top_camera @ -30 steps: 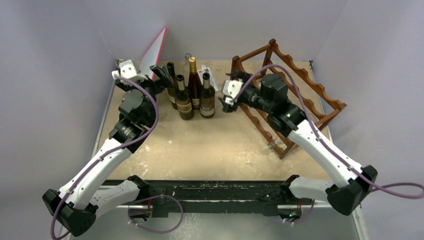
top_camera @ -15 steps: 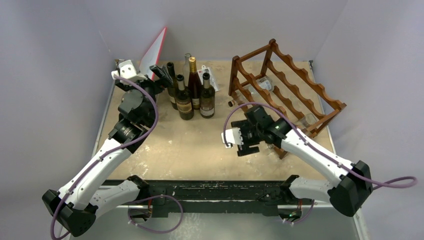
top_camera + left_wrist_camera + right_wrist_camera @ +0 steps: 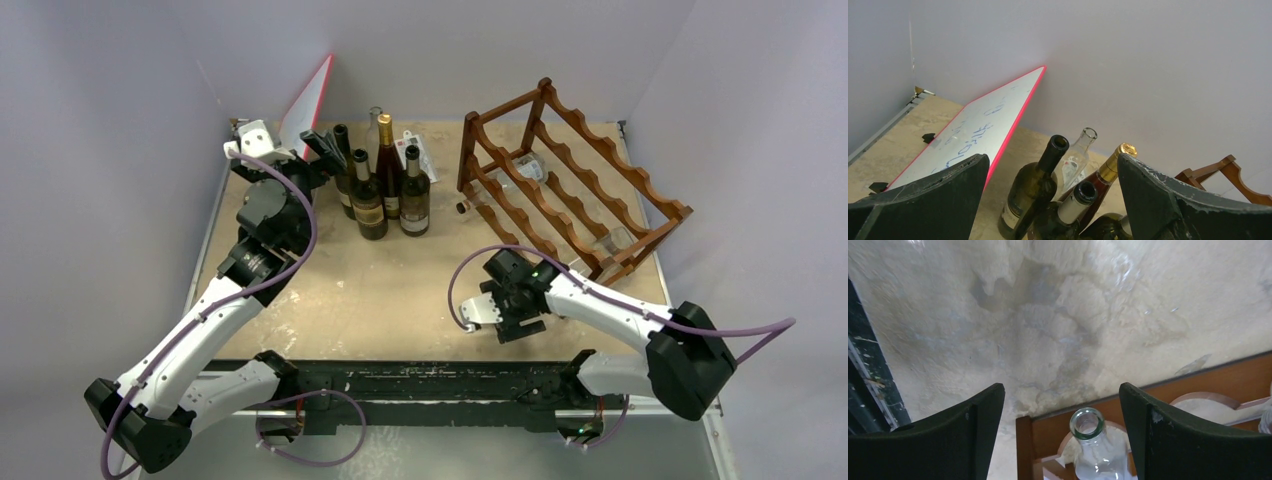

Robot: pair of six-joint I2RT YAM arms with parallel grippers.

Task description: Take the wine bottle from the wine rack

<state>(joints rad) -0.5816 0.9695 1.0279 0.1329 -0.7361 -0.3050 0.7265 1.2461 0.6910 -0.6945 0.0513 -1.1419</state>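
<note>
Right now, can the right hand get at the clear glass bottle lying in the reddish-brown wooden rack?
Likely yes: the open right hand faces the mouth of the clear glass bottle, with nothing between them.

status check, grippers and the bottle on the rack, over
Left gripper open, beside standing bottles. Right gripper open, empty, facing clear bottle mouth. Bottle lies in wine rack, ungripped. Path looks clear.

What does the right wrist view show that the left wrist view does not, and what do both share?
Only the right wrist view: the mouth of a clear bottle lying in the wine rack. Only the left wrist view: a red-edged whiteboard leaning on the wall, with standing bottles beside it. Both: the beige table, wood of the rack, and an open gripper, namely the right gripper and the left gripper.
</note>
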